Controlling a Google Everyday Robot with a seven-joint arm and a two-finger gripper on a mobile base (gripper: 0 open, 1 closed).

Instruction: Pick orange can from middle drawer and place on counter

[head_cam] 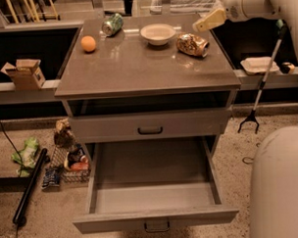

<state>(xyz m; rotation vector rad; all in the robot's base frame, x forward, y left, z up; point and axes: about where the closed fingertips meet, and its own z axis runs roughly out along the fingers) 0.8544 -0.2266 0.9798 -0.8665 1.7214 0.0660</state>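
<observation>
The orange can (192, 44) lies on its side on the counter (147, 69), at the back right, right of a white bowl. My gripper (205, 23) hangs just above and to the right of the can, clear of it, open and holding nothing. The middle drawer (152, 195) is pulled out below the counter, and its grey floor is bare. Its small dark handle (156, 227) shows at the front edge.
An orange ball (88, 43), a green-and-silver can (112, 24) and the white bowl (158, 33) also sit on the counter. The upper drawer (150, 127) is closed. Floor clutter (67, 158) lies left; a reach-grabber tool (262, 82) and my base (281, 185) are on the right.
</observation>
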